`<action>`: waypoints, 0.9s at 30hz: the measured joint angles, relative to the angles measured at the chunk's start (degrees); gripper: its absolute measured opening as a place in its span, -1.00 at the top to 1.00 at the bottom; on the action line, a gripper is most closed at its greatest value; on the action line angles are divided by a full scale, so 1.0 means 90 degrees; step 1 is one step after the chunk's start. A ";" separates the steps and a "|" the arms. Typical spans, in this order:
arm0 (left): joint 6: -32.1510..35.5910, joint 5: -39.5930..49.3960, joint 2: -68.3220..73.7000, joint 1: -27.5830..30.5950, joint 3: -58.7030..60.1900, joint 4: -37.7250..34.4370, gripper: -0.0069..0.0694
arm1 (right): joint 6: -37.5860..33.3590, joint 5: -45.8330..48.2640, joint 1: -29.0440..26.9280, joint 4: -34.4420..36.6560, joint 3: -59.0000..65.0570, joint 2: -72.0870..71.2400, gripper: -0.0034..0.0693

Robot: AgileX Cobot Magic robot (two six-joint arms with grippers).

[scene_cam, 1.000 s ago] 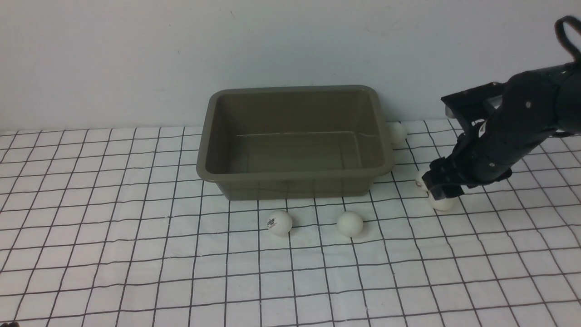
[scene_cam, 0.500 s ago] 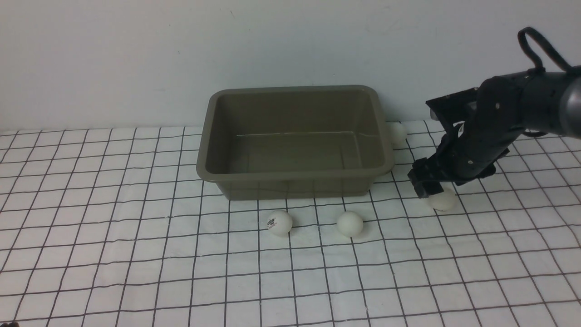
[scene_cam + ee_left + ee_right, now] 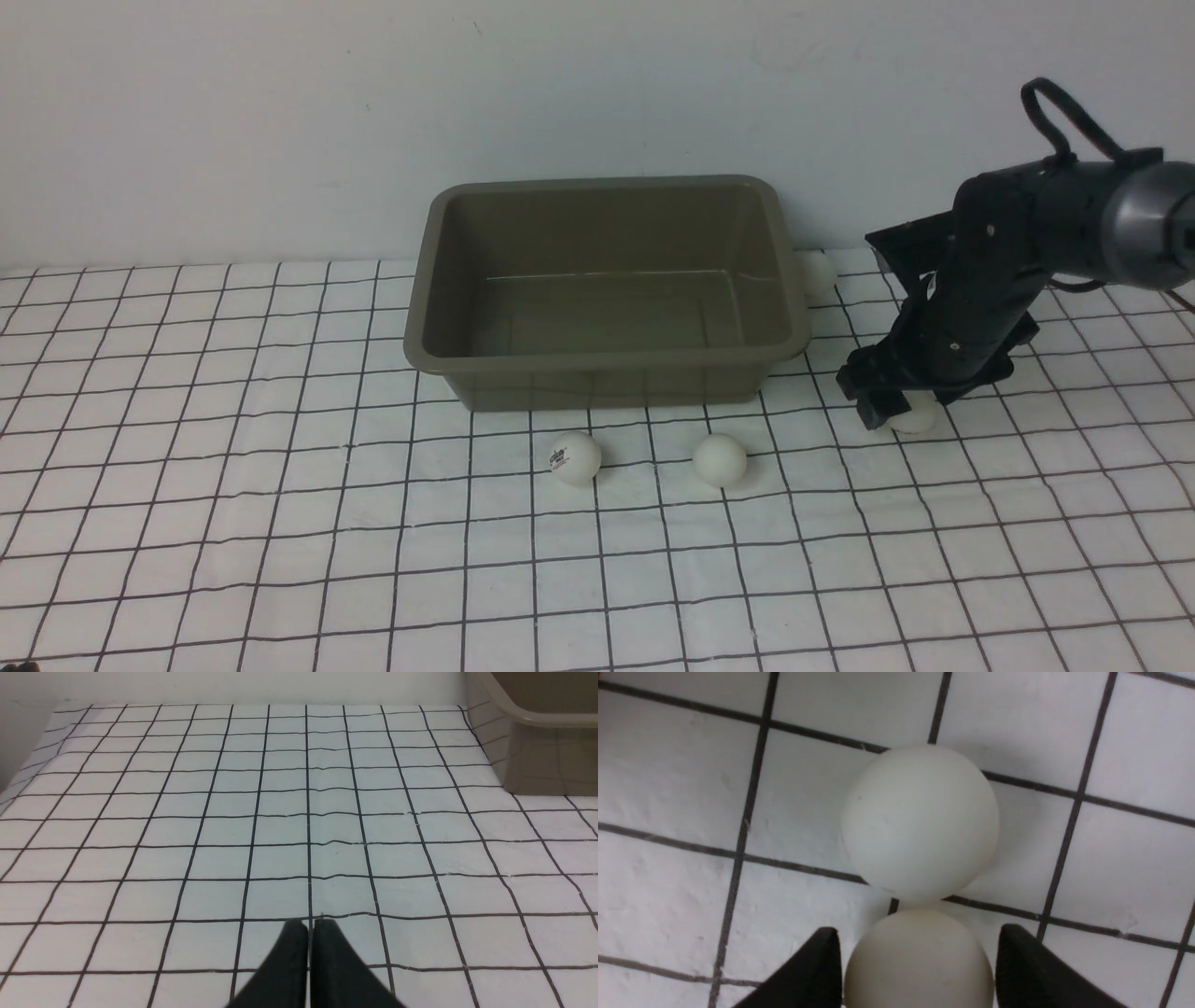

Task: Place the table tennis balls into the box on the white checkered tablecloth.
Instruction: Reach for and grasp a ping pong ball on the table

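The olive-grey box (image 3: 607,350) stands empty at the back of the white checkered tablecloth (image 3: 280,523). Two table tennis balls (image 3: 575,457) (image 3: 720,459) lie in front of it, and a third (image 3: 820,273) lies behind its right corner. My right gripper (image 3: 885,403) is down on the cloth to the box's right, with one ball (image 3: 917,418) peeking out beneath it. In the right wrist view the gripper (image 3: 919,927) is closing on one ball (image 3: 919,966), which touches another ball (image 3: 920,821) just beyond. My left gripper (image 3: 310,924) is shut and empty.
A pale wall rises right behind the box. In the left wrist view the box's corner (image 3: 537,742) shows, with bare checkered cloth (image 3: 280,812) in front of the left gripper. The cloth's edge drops off at the left side of that view.
The right arm has lowered over the pair of balls, hiding one of them. Its jaws have narrowed onto a ball. The left gripper has stayed shut.
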 joint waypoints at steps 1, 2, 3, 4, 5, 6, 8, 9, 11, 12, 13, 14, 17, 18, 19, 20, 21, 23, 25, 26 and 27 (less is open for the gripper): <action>0.0000 0.0000 0.0000 0.0000 0.0000 0.0000 0.83 | 0.0000 0.0021 0.0000 -0.0007 0.0000 0.0000 -0.10; 0.0000 0.0000 0.0000 0.0000 0.0000 0.0000 0.83 | 0.0014 0.0033 0.0000 -0.0013 0.0000 0.0000 -0.09; 0.0000 0.0000 0.0000 0.0000 0.0000 0.0000 0.83 | 0.0014 0.0052 0.0000 -0.0020 0.0000 0.0000 -0.09; 0.0000 0.0000 0.0000 0.0000 0.0000 0.0000 0.83 | 0.0014 0.0068 0.0000 -0.0020 0.0000 0.0000 -0.09; 0.0000 0.0000 0.0000 0.0000 0.0000 0.0000 0.83 | 0.0014 0.0105 0.0000 -0.0026 0.0000 0.0000 -0.09; 0.0000 0.0000 0.0000 0.0000 0.0000 0.0000 0.83 | 0.0014 0.0131 0.0000 -0.0026 -0.0006 0.0000 -0.09; 0.0000 0.0000 0.0000 0.0000 0.0000 0.0000 0.83 | 0.0014 0.0207 0.0000 -0.0031 -0.0014 0.0000 -0.09; 0.0000 0.0000 0.0000 0.0000 0.0000 0.0000 0.83 | 0.0014 0.0265 0.0000 -0.0031 -0.0014 0.0000 -0.09; 0.0000 0.0000 0.0000 0.0000 0.0000 0.0000 0.83 | 0.0014 0.0359 0.0000 -0.0031 -0.0026 -0.0007 -0.09; 0.0000 0.0000 0.0000 0.0000 0.0000 0.0000 0.83 | 0.0014 0.0403 0.0000 -0.0031 -0.0026 -0.0015 -0.09; 0.0000 0.0000 0.0000 0.0000 0.0000 0.0000 0.83 | 0.0014 0.0460 0.0000 -0.0031 -0.0026 -0.0025 -0.09; 0.0000 0.0000 0.0000 0.0000 0.0000 0.0000 0.83 | 0.0014 0.0520 0.0000 -0.0031 -0.0026 -0.0038 -0.09; 0.0000 0.0000 0.0000 0.0000 0.0000 0.0000 0.83 | -0.0020 0.0647 0.0000 -0.0031 -0.0026 -0.0099 -0.09; 0.0000 0.0000 0.0000 0.0000 0.0000 0.0000 0.83 | -0.0036 0.0707 0.0000 -0.0031 -0.0026 -0.0146 -0.09; 0.0000 0.0000 0.0000 0.0000 0.0000 0.0000 0.83 | -0.0054 0.0743 0.0000 -0.0031 -0.0026 -0.0208 -0.09; 0.0000 0.0000 0.0000 0.0000 0.0000 0.0000 0.83 | -0.0060 0.0777 0.0000 -0.0026 -0.0026 -0.0241 -0.09; 0.0000 0.0000 0.0000 0.0000 0.0000 0.0000 0.83 | -0.0070 0.0806 0.0000 -0.0025 -0.0026 -0.0349 -0.09; 0.0000 0.0000 0.0000 0.0000 0.0000 0.0000 0.83 | -0.0081 0.0875 0.0000 0.0034 -0.0026 -0.0559 -0.09; 0.0000 0.0000 0.0000 0.0000 0.0000 0.0000 0.83 | -0.0081 0.0929 0.0000 0.0093 -0.0069 -0.0699 -0.09; 0.0000 0.0000 0.0000 0.0000 0.0000 0.0000 0.83 | -0.0081 0.0955 0.0000 0.0148 -0.0102 -0.0809 -0.09; 0.0000 0.0000 0.0000 0.0000 0.0000 0.0000 0.83 | -0.0103 0.0988 0.0008 0.0231 -0.0190 -0.0911 -0.09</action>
